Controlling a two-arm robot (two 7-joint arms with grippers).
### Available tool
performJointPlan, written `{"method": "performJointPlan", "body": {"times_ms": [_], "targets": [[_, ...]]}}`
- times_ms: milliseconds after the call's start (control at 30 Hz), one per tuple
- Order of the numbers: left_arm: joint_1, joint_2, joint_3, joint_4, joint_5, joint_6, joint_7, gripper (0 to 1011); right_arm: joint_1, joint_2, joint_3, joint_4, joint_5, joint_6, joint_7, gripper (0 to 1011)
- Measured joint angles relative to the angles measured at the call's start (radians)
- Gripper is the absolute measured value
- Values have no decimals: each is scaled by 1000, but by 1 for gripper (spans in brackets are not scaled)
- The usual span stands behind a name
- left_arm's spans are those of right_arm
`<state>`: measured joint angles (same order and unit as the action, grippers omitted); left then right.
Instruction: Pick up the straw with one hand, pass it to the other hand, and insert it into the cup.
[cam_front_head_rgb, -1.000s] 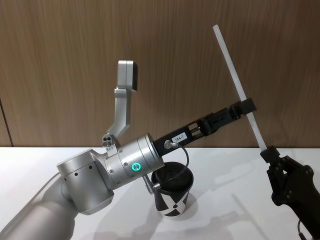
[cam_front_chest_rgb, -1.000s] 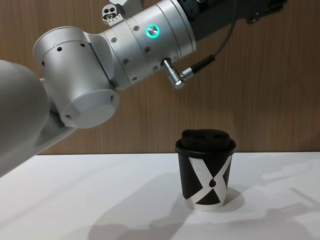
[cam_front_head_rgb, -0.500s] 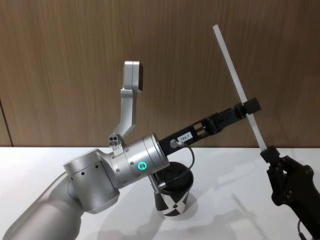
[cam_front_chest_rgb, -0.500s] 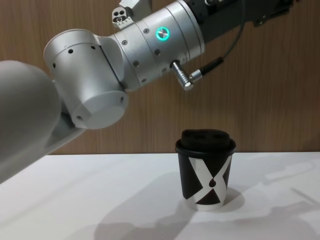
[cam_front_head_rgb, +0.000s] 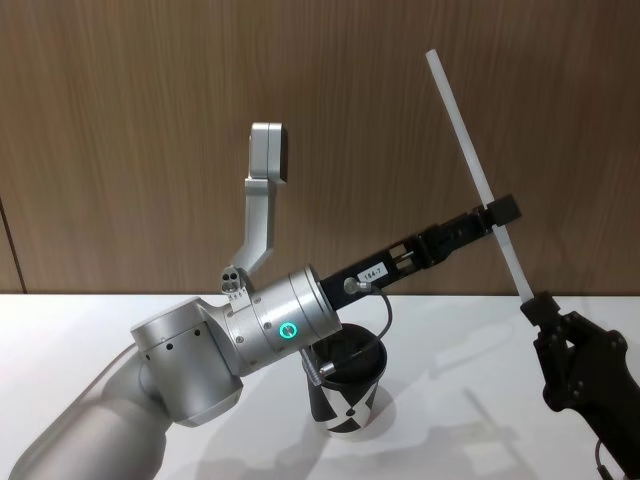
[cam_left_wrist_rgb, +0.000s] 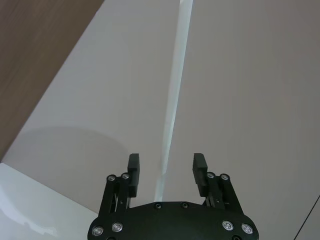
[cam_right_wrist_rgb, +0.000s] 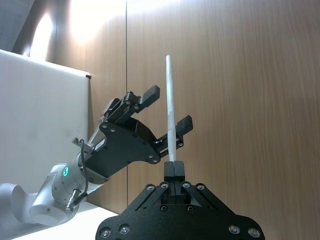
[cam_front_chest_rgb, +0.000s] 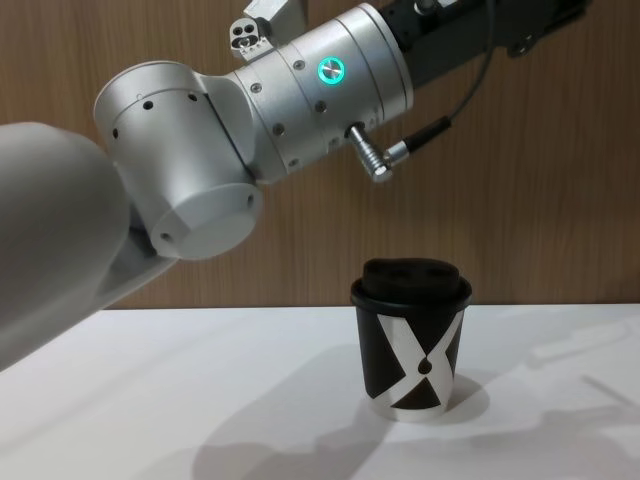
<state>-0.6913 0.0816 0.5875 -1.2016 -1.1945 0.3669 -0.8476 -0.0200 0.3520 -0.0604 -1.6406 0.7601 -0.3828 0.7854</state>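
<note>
1. Since a second ago, my silver arm (cam_front_chest_rgb: 300, 100) has swung a bit to the right and its wrist sits about as high as before. The left gripper (cam_front_head_rgb: 497, 211) is at almost the same spot on the straw (cam_front_head_rgb: 470, 150). Straw, cup (cam_front_chest_rgb: 412, 350) and right gripper (cam_front_head_rgb: 535, 304) haven't moved.
2. The left gripper's fingers are spread and straddle the straw mid-length, with a gap on both sides in the left wrist view; they grip nothing.
3. The right gripper, low on the right, has its fingers closed on the straw's bottom end. The straw is held up in the air, leaning left at the top.
4. The cup stands upright on the white table (cam_front_chest_rgb: 150, 400) with its lid on, under my left forearm and well apart from the straw.
5. A wood-panel wall (cam_front_head_rgb: 150, 100) stands behind, meeting the table's far edge.
6. The straw's top end stands free against the wall. Bare table lies between the cup and the right gripper. In the chest view there is an air gap between the arm and the cup lid.
</note>
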Motion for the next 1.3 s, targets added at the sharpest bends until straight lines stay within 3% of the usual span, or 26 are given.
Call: {"method": "performJointPlan", "body": {"times_ms": [333, 667, 1300], "targets": [[-1, -1, 1, 3, -1, -3, 2, 339, 0, 0, 0, 0, 0, 0, 0, 0], [-2, -2, 2, 5, -1, -4, 3, 63, 0, 0, 0, 0, 0, 0, 0, 0], [-3, -3, 2, 6, -1, -4, 3, 0, 0, 0, 0, 0, 0, 0, 0, 0]]}}
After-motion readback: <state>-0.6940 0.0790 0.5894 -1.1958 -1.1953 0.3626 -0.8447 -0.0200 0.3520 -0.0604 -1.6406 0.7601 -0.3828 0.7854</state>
